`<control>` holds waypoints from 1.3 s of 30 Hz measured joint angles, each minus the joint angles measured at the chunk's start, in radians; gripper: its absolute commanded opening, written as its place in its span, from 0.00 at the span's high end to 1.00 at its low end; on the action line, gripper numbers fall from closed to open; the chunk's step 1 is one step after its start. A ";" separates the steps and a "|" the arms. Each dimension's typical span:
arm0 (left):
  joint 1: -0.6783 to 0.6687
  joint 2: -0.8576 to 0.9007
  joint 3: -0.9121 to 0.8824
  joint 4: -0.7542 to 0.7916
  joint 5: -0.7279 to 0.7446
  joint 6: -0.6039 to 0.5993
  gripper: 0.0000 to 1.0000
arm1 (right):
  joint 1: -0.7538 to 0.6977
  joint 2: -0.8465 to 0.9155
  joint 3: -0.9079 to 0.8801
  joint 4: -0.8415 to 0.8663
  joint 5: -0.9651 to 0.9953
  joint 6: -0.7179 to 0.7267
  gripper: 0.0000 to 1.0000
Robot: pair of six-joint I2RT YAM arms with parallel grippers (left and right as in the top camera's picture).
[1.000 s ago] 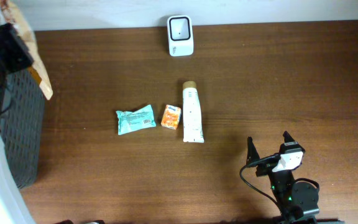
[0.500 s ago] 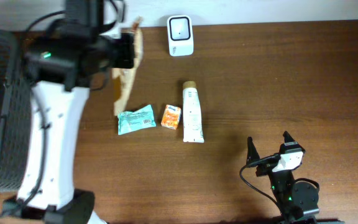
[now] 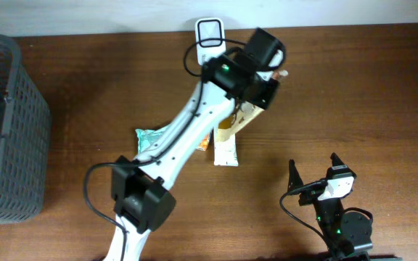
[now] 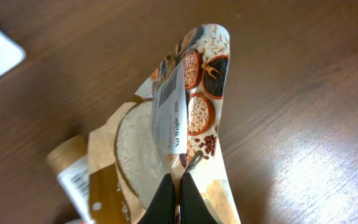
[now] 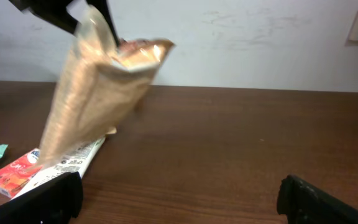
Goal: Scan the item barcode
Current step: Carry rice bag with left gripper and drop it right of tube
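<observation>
One camera hangs high up and looks straight down on the whole brown table [image 3: 354, 87]. The left wrist camera is very close to the paper bag [image 4: 194, 106], looking down on it. The right wrist camera sits low, looks across the table to the white wall [image 5: 260, 37], and shows the same bag upper left.

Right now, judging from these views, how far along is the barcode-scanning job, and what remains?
Done: the left gripper is shut on the beige printed grain pouch, which hangs from it. In hand: the pouch is close to the white rectangular scanner, with its white barcode label showing in the wrist view. Left: letting the pouch go onto the table and scanning that label. The right gripper waits open.
</observation>
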 measured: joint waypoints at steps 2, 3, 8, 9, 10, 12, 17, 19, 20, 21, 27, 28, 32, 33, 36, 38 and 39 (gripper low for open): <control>-0.031 0.027 0.000 0.014 -0.007 0.005 0.63 | 0.000 0.000 0.000 0.000 0.000 0.000 0.02; -0.043 0.035 0.000 0.020 -0.008 0.008 0.54 | 0.000 0.000 0.000 0.000 0.000 0.000 0.02; -0.054 0.038 0.001 0.051 -0.011 0.011 0.42 | 0.000 0.000 0.000 0.000 0.000 0.000 0.02; -0.050 0.039 0.007 0.055 -0.011 0.011 0.41 | 0.000 0.000 0.000 0.000 0.000 0.000 0.02; -0.045 0.042 0.023 0.053 -0.011 0.011 0.40 | 0.000 0.000 0.000 0.000 0.000 0.000 0.02; -0.016 0.043 0.088 0.026 -0.011 0.011 0.38 | 0.000 0.000 0.000 0.000 0.000 0.000 0.02; 0.152 0.027 0.341 -0.105 -0.087 0.034 0.11 | 0.000 0.000 0.000 0.000 0.000 0.000 0.02; 0.239 -0.013 0.418 -0.168 -0.162 0.040 0.07 | 0.000 0.000 0.000 0.000 0.000 0.000 0.02; 0.284 -0.039 0.444 -0.197 -0.187 0.040 0.05 | 0.000 0.000 0.000 0.000 0.000 0.000 0.02; 0.314 -0.060 0.457 -0.212 -0.200 0.042 0.03 | 0.000 0.000 0.000 0.000 0.000 0.000 0.02; 0.767 -0.237 0.498 -0.311 -0.261 -0.043 0.00 | 0.000 0.000 0.000 0.000 0.000 0.000 0.02; 0.838 -0.237 0.499 -0.333 -0.267 -0.067 0.01 | 0.000 0.000 0.000 0.000 0.000 0.000 0.02; 1.072 -0.218 0.469 -0.419 -0.281 -0.139 0.01 | 0.000 0.000 0.000 0.000 0.000 0.000 0.02; 1.106 -0.217 0.445 -0.425 -0.281 -0.143 0.01 | 0.000 0.000 0.000 0.000 0.000 0.000 0.01; 1.192 -0.217 0.325 -0.427 -0.284 -0.161 0.01 | 0.000 0.000 0.000 0.000 0.000 0.000 0.02; 1.253 -0.213 0.186 -0.402 -0.297 -0.181 0.01 | 0.000 0.000 0.000 0.000 0.000 0.000 0.02; 1.266 -0.209 0.153 -0.396 -0.301 -0.183 0.01 | 0.000 0.000 0.000 0.000 0.000 0.000 0.02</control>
